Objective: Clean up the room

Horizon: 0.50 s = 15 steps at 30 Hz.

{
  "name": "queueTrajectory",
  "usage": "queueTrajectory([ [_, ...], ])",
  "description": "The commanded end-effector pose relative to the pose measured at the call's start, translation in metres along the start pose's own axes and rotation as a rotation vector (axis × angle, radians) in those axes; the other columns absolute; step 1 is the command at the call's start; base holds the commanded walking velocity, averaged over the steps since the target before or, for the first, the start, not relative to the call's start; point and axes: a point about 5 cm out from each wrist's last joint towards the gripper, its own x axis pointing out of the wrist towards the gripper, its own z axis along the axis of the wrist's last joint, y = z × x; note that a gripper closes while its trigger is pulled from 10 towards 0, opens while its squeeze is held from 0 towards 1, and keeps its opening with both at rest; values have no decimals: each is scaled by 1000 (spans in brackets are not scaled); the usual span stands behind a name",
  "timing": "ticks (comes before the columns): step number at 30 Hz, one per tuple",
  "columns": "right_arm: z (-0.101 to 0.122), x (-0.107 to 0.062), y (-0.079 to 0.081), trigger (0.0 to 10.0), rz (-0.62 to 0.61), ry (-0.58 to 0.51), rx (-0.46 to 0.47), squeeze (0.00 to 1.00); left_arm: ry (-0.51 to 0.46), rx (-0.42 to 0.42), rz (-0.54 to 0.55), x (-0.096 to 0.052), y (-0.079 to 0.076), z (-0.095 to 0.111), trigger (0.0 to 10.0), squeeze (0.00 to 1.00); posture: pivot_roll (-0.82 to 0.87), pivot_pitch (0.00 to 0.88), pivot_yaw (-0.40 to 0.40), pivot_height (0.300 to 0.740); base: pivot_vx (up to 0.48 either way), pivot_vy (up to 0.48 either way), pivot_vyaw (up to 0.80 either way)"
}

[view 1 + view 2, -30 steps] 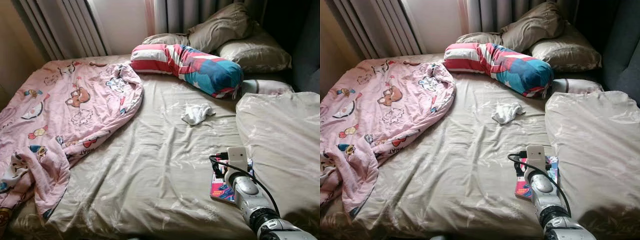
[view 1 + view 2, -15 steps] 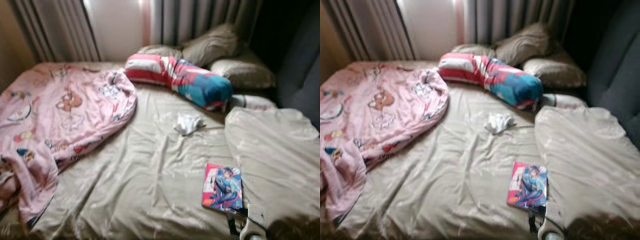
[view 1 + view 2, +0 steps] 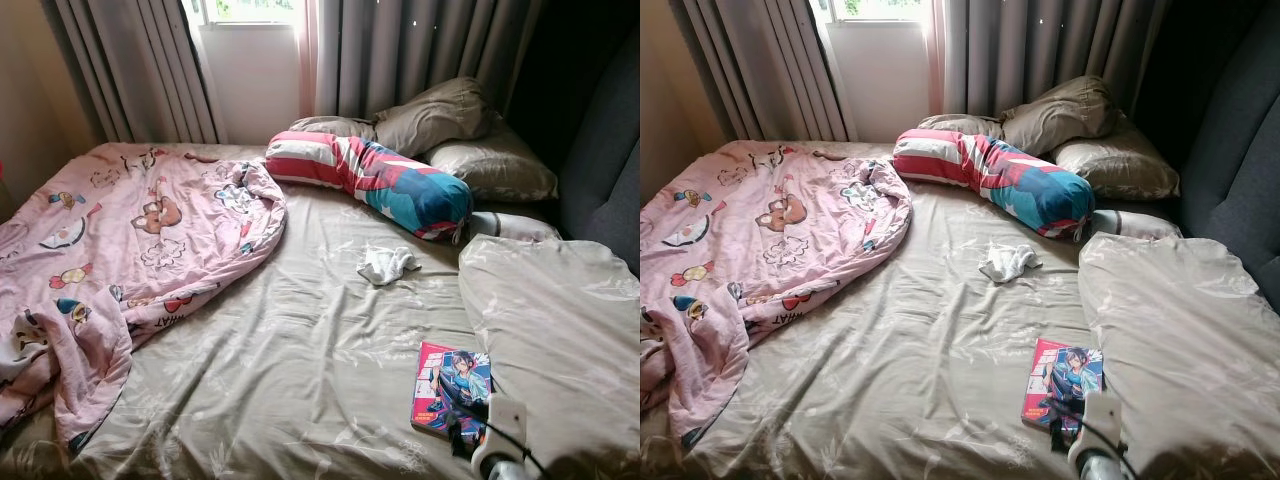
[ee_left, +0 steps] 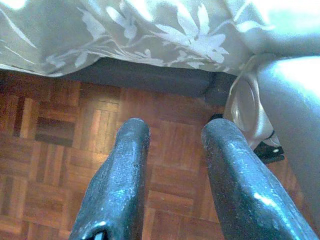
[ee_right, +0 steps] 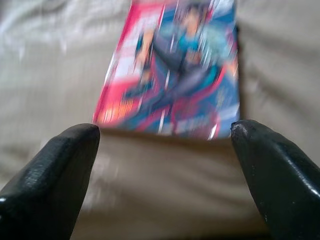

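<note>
Facing: a bed (image 3: 300,360) covered by a beige sheet with a pale leaf print, wrinkled across its middle.
Book: a comic book (image 3: 452,384) with a pink and blue cover lies flat on the sheet at the near right, just left of a beige duvet (image 3: 560,310) heaped along the right side.
Right gripper (image 5: 165,150): released, its two black fingers (image 5: 55,175) spread wide, hovering just short of the book's near edge and touching nothing; the wrist shows at the near right edge of the head views.
Left gripper (image 4: 175,165): hanging beside the bed, fingers parted with a gap between them, holding nothing, pointed at a wooden parquet floor (image 4: 55,165) under the sheet's overhang.
Blanket: a pink cartoon-print blanket (image 3: 120,260) is crumpled over the left half of the bed.
Cloth: a small white cloth (image 3: 387,263) sits mid-bed, far from the book.
Head end: a striped red, white and blue bolster (image 3: 370,180) lies across the far side, with beige pillows (image 3: 480,150) behind it.
Room: grey curtains (image 3: 420,50) and a bright window (image 3: 245,10) at the far wall.
</note>
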Motion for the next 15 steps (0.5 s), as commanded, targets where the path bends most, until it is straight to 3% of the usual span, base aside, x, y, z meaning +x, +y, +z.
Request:
queueTrajectory([
  [1, -14, -4, 0, 10000, 3, 54, -3, 0, 27, -3, 7, -1, 4, -4, 10000, 0, 4, 0, 20, 635, 0, 0, 0],
  [7, -47, -17, -4, 10000, -18, 169, 4, 0, 28, 1, 1, 0, 4, -2, 10000, 0, -6, 0, 24, 679, 0, 0, 0],
  [15, -56, -20, -5, 10000, -10, 217, -6, 0, 28, -3, -9, 1, 1, 1, 10000, 0, -3, 0, 14, 740, 0, 0, 0],
])
